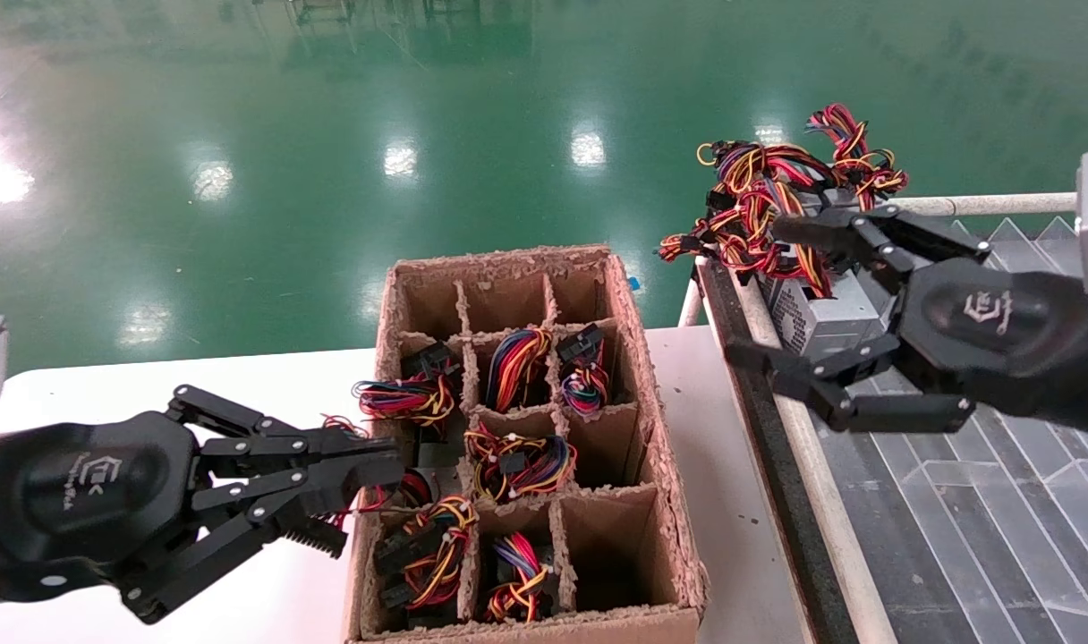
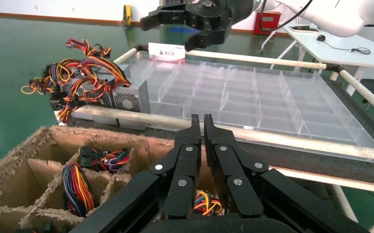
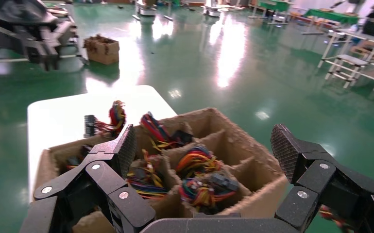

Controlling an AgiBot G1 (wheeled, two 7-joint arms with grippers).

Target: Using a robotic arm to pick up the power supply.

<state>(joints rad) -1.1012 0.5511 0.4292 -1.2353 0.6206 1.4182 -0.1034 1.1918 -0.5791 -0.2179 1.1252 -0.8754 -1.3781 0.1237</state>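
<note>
Approach step, nothing gripped. The right gripper (image 1: 781,300) hangs with fingers spread wide beside the power supply (image 1: 821,313) at the conveyor tray's (image 1: 956,501) far left corner. The left gripper (image 1: 365,487), fingers nearly together, waits over the divided cardboard box (image 1: 660,465). Next: straddle the casing, close. Seven wire bundles visible in the box; tray units uncountable.

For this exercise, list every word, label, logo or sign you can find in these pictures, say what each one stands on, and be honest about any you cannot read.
"备料区": black characters on a white sign standing at the far rail of the clear divided tray, seen in the left wrist view.
White logo with small print under it, on the left gripper's palm: too small to read.
White logo on the right gripper's palm: a symbol, no readable words.
Power supply and cardboard box: no readable text.
</note>
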